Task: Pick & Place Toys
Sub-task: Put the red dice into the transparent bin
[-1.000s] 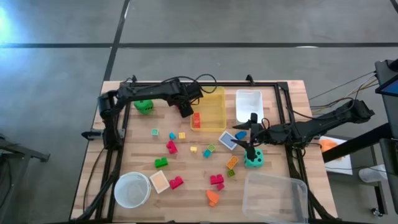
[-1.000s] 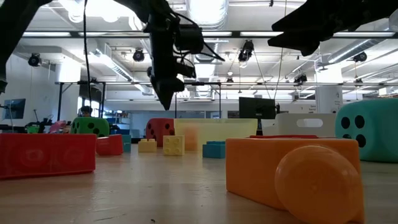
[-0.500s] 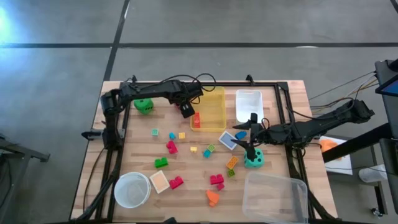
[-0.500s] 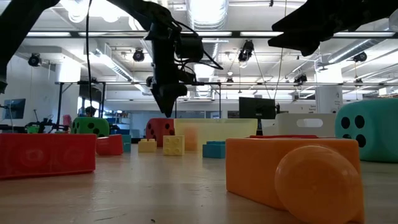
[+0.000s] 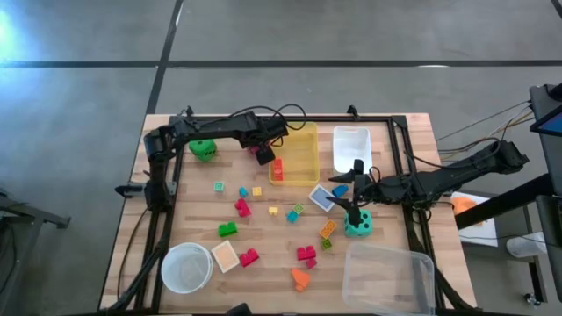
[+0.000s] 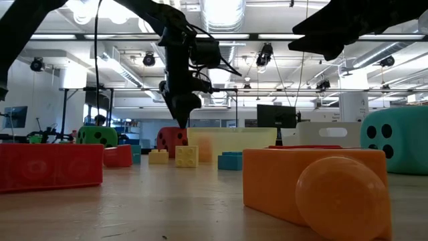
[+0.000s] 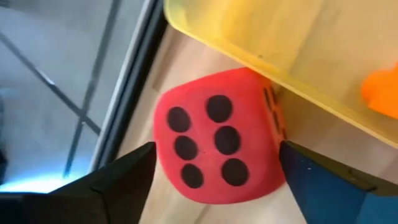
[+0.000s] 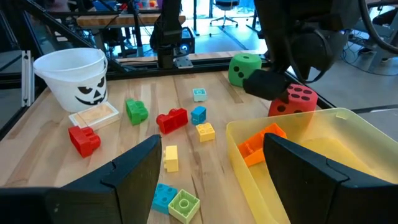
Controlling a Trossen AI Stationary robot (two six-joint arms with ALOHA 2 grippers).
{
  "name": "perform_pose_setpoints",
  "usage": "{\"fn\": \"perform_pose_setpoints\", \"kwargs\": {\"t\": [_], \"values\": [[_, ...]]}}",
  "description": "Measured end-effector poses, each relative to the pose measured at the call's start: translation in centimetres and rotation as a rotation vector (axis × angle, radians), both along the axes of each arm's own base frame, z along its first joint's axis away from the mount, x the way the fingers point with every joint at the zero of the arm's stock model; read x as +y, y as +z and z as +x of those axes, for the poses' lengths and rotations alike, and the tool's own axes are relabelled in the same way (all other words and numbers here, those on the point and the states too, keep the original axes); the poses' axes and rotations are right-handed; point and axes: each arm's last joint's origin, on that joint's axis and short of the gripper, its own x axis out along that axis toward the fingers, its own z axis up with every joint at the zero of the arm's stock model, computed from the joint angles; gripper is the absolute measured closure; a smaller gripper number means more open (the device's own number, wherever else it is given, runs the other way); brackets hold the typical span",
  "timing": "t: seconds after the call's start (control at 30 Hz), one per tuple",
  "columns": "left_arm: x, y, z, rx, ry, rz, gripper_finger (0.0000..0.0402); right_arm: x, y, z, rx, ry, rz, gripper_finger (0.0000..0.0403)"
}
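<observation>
Red die (image 7: 217,146) with six black dots facing up sits straight ahead of the left claw (image 5: 261,154), between its two dark fingers (image 7: 115,180), which stand wide on either side of it with a gap showing at each side. The die rests on the wooden table (image 5: 198,197), touching the outer wall of the yellow bin (image 5: 303,154); an orange block (image 5: 277,169) lies inside that bin just beyond the die. In the low view the left claw (image 6: 182,110) points down with its tips just above the die (image 6: 172,138). A green die (image 5: 204,150) sits back along the left arm, near but apart from the claw.

The right claw (image 5: 355,195) hangs over the table's right half, fingers (image 8: 134,171) spread wide and holding nothing. Just under and in front of it is the teal die (image 5: 357,226), with a white bin (image 5: 351,145) off to its far side and a clear bin (image 5: 386,276) to its near side. Small blocks are scattered between the two claws: a red one (image 8: 172,120), a green one (image 8: 136,111), a yellow one (image 8: 205,131) and blue ones (image 8: 198,114). A white bowl (image 5: 186,268) with a painted face stands well away from both claws, at the table's near left corner, with a red block (image 5: 249,256) close by it.
</observation>
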Motion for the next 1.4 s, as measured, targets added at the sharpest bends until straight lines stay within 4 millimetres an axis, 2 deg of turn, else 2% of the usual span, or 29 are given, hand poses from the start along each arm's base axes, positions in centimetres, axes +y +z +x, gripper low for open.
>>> {"fn": "perform_pose_setpoints", "kwargs": {"t": [0.17, 0.43, 0.73, 0.87, 1.1, 1.4], "values": [[0.0, -0.1, 0.0, -0.006, 0.001, 0.01, 0.0031, 0.0, 0.0, 0.0, 0.0, 0.0, 0.0, 0.0126], [-0.4, -3.3, -0.9, 0.032, -0.017, 0.008, 0.0029, 0.0, 0.0, 0.0, 0.0, 0.001, 0.001, 0.0126], [-0.5, -4.9, -1.6, 0.02, -0.013, 0.044, 0.0033, 0.0, 0.0, 0.0, 0.0, 0.001, 0.001, 0.0126], [-0.5, -5.0, -1.7, 0.035, -0.023, 0.046, 0.007, 0.0, 0.0, 0.0, 0.0, 0.001, 0.001, 0.0126], [-0.6, -5.1, -1.7, 0.031, -0.008, 0.041, 0.0182, 0.0, 0.0, 0.0, 0.0, 0.001, 0.001, 0.0126], [-0.7, -5.1, -1.8, 0.038, -0.004, 0.032, 0.0199, 0.0, 0.0, 0.0, 0.0, 0.001, 0.001, 0.0126]]}}
